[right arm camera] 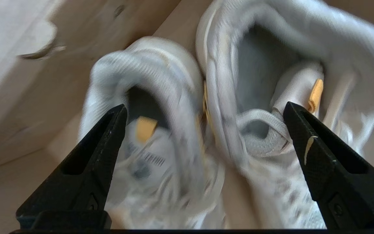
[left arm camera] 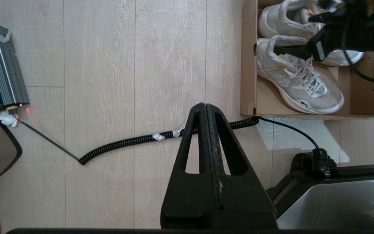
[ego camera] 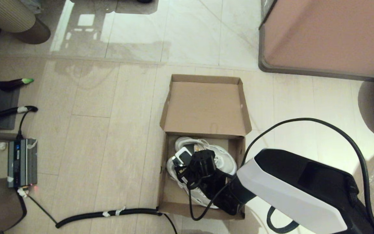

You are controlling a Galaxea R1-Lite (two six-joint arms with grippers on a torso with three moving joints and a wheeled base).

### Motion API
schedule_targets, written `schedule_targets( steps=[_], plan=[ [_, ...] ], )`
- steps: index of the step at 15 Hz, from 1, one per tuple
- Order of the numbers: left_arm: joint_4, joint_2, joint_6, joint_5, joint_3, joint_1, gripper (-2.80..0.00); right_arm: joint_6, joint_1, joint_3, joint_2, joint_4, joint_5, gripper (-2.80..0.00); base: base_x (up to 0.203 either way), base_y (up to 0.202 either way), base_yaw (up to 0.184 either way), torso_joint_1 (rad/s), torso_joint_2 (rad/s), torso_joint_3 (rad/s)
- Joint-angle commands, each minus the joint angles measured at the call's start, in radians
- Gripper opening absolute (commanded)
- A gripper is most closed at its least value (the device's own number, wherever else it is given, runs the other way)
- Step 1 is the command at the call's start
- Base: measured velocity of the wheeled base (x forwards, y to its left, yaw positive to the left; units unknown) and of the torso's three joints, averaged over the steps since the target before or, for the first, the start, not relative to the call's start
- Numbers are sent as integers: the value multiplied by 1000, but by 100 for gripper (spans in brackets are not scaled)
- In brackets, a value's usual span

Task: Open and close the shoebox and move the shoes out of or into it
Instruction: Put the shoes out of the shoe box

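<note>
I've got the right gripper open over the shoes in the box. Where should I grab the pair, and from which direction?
Come straight down with the right gripper. The shoes lie side by side, heel openings up, inner collars touching. The open fingers are spread across the two heel openings, so closing should probably pinch the two adjoining collar walls together. The shoebox walls block a sideways approach; its lid is flipped back.

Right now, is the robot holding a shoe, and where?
No. The right claw is open over the shoes in the shoebox; the left claw is shut, empty.
</note>
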Motion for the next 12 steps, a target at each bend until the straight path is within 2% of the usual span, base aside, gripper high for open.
schedule_targets(
  steps=[1,5,6,10,11,12],
  plan=[
    [1,1,1,0,0,0,-280,-46,-16,-111,72,3,-4,0,0,0,0,0,0,0],
    [1,1,1,0,0,0,-280,-79,-38,-397,173,112,-11,0,0,0,0,0,0,0],
    [1,1,1,0,0,0,-280,-89,-42,-426,188,151,-17,0,0,0,0,0,0,0],
    [1,1,1,2,0,0,-280,-99,-44,-426,205,153,-17,0,0,0,0,0,0,0],
    [1,1,1,2,0,0,-280,-99,-44,-429,211,153,-17,-280,0,0,0,0,0,0],
    [1,1,1,2,0,0,-280,-97,-44,-424,211,155,-16,-280,0,0,0,0,0,0]
  ],
)
